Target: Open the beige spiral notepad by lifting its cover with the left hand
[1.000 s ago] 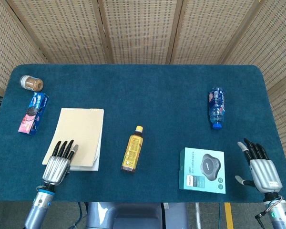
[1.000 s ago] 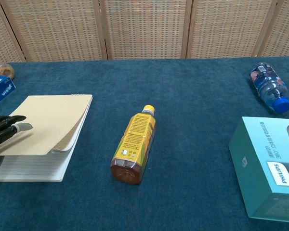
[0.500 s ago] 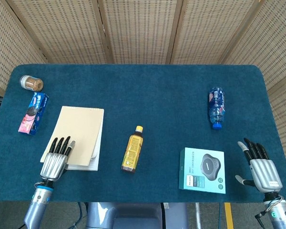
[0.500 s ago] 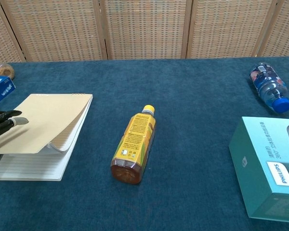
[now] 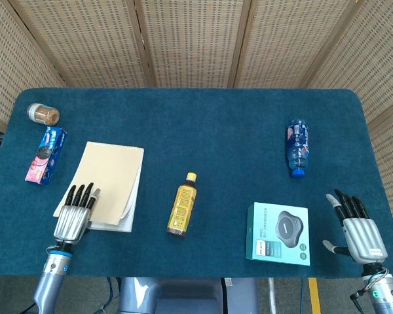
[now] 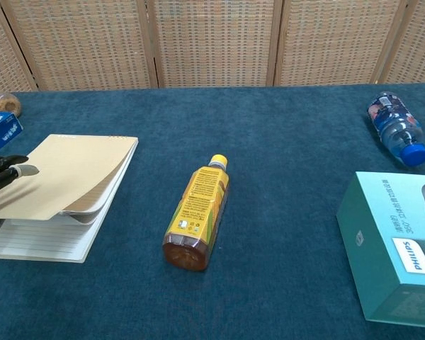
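Observation:
The beige spiral notepad [image 5: 111, 176] lies at the table's left, spiral edge at the far end. Its cover [image 6: 71, 173] is raised off the lined pages [image 6: 39, 241], curling up along the near and left side. My left hand [image 5: 73, 214] is at the pad's near left corner, fingers [image 6: 3, 172] lying on top of the cover; the thumb is apparently beneath it. Only those fingertips and part of the thumb show in the chest view. My right hand [image 5: 357, 226] hovers at the near right edge, fingers spread, holding nothing.
A yellow-labelled bottle [image 5: 181, 206] lies right of the pad. A teal Philips box [image 5: 279, 233] sits near right, and a blue water bottle [image 5: 297, 146] lies beyond it. A cookie pack [image 5: 45, 155] and a small jar [image 5: 43, 114] are at far left.
My left hand has drawn leftward with the cover, which now stands higher above the lined pages. The pad has shifted slightly left. The right hand has not moved.

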Robot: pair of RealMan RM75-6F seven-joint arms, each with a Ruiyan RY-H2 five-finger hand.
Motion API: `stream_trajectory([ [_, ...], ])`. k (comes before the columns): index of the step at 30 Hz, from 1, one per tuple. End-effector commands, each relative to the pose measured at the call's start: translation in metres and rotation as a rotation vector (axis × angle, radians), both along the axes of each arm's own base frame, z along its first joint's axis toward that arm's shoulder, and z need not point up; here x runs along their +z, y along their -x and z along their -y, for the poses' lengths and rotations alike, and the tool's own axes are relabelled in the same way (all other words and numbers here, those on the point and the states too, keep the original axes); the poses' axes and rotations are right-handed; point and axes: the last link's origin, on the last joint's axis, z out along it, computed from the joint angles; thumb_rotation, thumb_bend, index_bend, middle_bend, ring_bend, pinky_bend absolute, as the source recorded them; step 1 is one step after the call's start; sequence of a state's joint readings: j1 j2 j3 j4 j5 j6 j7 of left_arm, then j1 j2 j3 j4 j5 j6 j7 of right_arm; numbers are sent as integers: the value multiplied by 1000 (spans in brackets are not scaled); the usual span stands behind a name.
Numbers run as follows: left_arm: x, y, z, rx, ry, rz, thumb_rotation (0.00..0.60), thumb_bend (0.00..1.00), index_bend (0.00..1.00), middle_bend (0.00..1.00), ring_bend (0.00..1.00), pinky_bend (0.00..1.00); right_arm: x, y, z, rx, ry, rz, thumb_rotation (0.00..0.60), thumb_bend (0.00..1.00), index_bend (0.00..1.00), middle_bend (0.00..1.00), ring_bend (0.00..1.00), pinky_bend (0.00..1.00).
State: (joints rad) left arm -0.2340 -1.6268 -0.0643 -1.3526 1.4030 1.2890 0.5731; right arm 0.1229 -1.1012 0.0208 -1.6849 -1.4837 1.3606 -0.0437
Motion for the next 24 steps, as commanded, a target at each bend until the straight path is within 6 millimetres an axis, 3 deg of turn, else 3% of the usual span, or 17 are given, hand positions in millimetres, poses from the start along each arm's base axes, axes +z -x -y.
stream_trajectory([
  [1,-1,1,-4,7,-8,-3,600,590,33,0,0,0,0,0,0,-1,0,0,600,0,0,0,0,0],
  [14,3,2,-27,22,-48,-11,600,602,99,0,0,0,-1,1,3,3,5,1,600,0,0,0,0,0],
  [16,4,1,-31,20,-55,-6,600,615,178,0,0,0,-1,0,3,11,9,0,600,0,0,0,0,0],
  [21,3,-2,-42,14,-56,-8,600,669,556,0,0,0,-2,1,3,14,12,0,600,0,0,0,0,0],
  [24,1,-4,-45,10,-56,-10,600,697,710,0,0,0,-1,1,3,11,15,2,600,0,0,0,0,0],
])
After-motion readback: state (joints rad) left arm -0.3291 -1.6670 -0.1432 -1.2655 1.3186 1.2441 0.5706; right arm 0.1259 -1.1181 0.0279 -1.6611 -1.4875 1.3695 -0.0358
